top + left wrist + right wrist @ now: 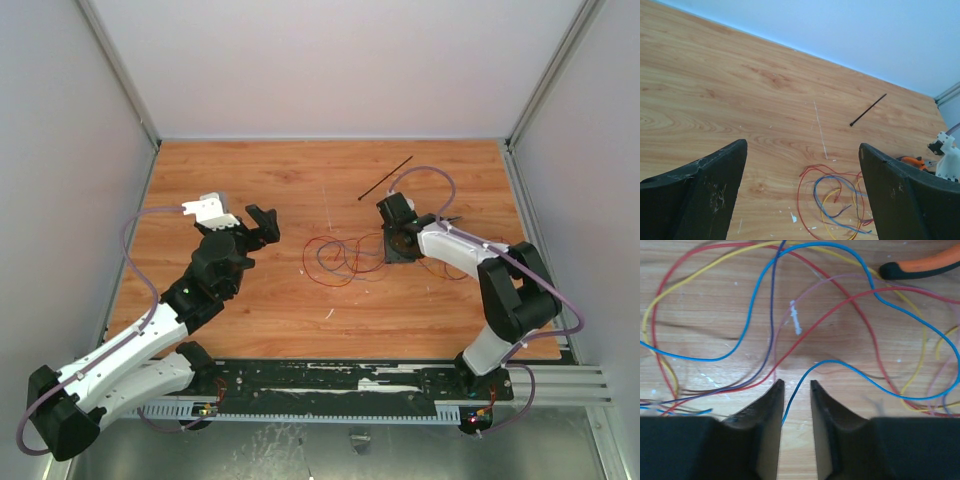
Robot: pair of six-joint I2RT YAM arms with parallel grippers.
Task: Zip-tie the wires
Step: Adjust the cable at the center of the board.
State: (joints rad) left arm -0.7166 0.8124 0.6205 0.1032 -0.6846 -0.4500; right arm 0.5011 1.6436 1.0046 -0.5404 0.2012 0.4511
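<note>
The wires [340, 258] lie in a loose tangle of red, blue, yellow and purple strands mid-table, also seen in the left wrist view [840, 200]. My right gripper [392, 245] is low over their right side. In its wrist view the jaws [797, 384] stand a narrow gap apart, with one blue strand [840, 361] running down between them; I see no pinch on it. My left gripper [262, 225] hovers wide open left of the tangle, nothing between its fingers [802, 145]. The black zip tie [385, 178] lies straight on the wood behind the wires [868, 110].
Orange-handled pliers [925, 265] rest beside the wires near the right gripper, also visible in the left wrist view [912, 161]. Grey walls close in the table on the left, back and right. Small white flecks dot the wood.
</note>
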